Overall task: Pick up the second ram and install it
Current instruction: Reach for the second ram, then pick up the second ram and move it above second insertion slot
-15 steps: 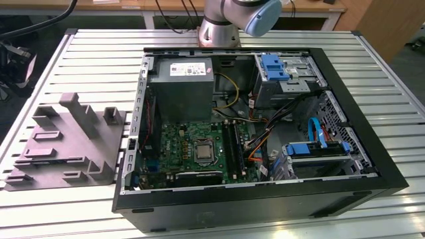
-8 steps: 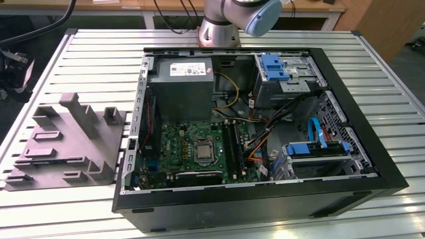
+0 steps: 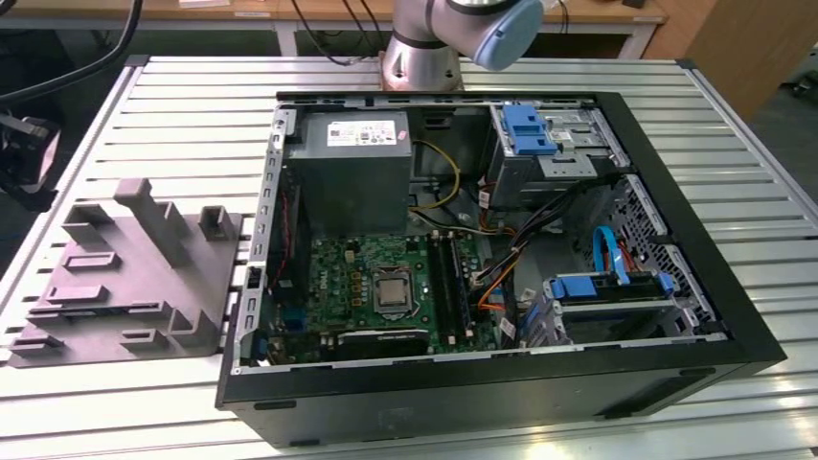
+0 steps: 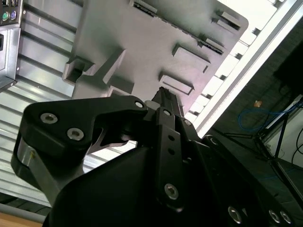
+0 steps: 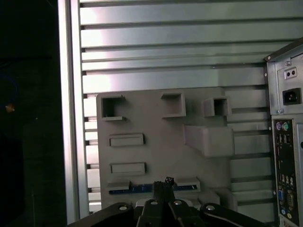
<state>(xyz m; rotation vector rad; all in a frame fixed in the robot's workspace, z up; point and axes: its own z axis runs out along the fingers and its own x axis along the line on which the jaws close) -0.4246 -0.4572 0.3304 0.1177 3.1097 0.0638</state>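
The first wrist view looks down on one memory stick (image 5: pixel 130 190), a thin dark-bluish strip lying along a groove at one edge of the single grey holder (image 5: pixel 156 142). The holder rests on the slatted table (image 5: pixel 165 47) just beside the back panel of the one computer case (image 5: pixel 284 142). The gripper (image 5: pixel 165 183) hangs over the stick's mid-length, apart from it. Its two fingers (image 5: pixel 158 194) appear pressed together and hold nothing. The holder also carries three square pockets in a row and two flat bars, all without parts. In the exterior view the case (image 3: pixel 499 383) lies open, with one green motherboard (image 3: pixel 345 278) below one grey power supply (image 3: pixel 352 172). Whether a stick already sits in its black slots cannot be told. The stick looks light, stiff and thin, and likely fragile. Its smooth faces may slip, so the safest hold is probably across the flat sides near the middle, away from the contact edge.
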